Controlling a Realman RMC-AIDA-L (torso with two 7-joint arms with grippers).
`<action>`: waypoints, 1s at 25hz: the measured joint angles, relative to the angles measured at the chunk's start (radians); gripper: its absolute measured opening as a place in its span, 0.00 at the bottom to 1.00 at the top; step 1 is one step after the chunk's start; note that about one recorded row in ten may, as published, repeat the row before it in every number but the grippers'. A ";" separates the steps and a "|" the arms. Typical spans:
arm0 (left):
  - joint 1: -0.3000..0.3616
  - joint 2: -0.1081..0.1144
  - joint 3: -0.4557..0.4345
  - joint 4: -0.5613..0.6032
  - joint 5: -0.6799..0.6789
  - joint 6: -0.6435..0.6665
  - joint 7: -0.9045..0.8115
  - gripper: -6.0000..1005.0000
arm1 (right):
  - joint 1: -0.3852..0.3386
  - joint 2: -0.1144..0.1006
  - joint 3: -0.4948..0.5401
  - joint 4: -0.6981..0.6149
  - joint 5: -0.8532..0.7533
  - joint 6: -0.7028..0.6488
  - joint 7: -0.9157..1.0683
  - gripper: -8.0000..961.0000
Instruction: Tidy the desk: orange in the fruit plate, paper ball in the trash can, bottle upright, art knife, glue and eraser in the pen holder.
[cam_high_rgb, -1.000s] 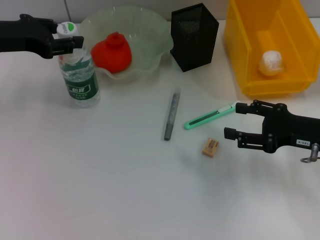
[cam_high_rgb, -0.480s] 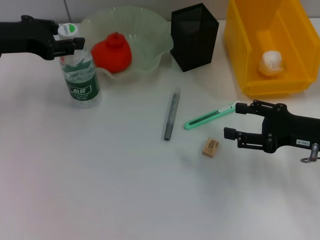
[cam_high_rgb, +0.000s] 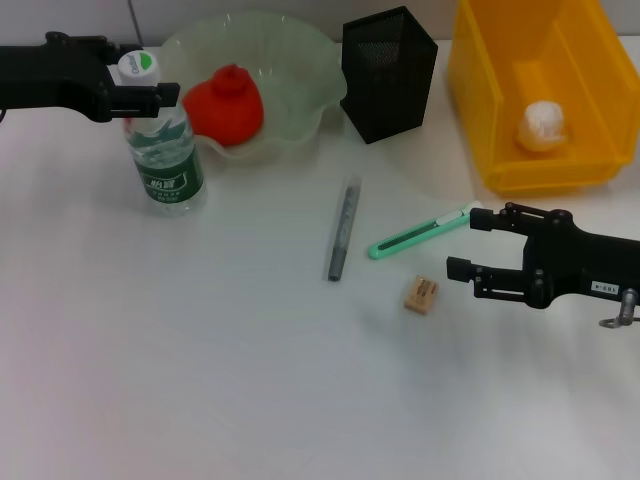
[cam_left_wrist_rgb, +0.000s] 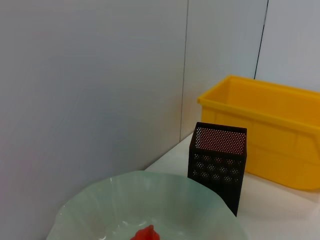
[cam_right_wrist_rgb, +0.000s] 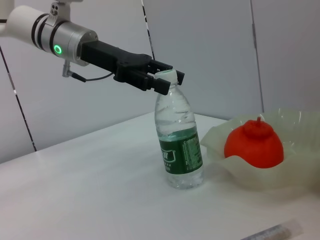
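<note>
- Left gripper (cam_high_rgb: 150, 85): fingers pinching the bottle (cam_high_rgb: 167, 152) at its neck, bottle upright, at 9 o'clock of the fruit plate (cam_high_rgb: 300, 60).
- Right gripper (cam_high_rgb: 468, 245): fingers spread, at 3 o'clock of the eraser (cam_high_rgb: 421, 294).

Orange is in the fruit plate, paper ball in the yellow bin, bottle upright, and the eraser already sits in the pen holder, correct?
Not quite: the eraser lies on the table near the right gripper, not in the pen holder, as the head view shows. The rest holds.
</note>
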 joint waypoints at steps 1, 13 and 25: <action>0.000 0.000 -0.001 0.000 0.000 0.000 0.000 0.54 | 0.000 0.000 0.001 0.003 0.000 0.000 -0.001 0.82; 0.065 0.042 -0.036 0.011 -0.432 0.224 -0.010 0.81 | 0.000 0.000 0.002 0.007 0.000 0.000 -0.002 0.82; 0.102 0.018 0.075 -0.320 -0.396 0.438 0.221 0.81 | 0.016 -0.002 0.004 0.006 0.000 -0.010 0.023 0.82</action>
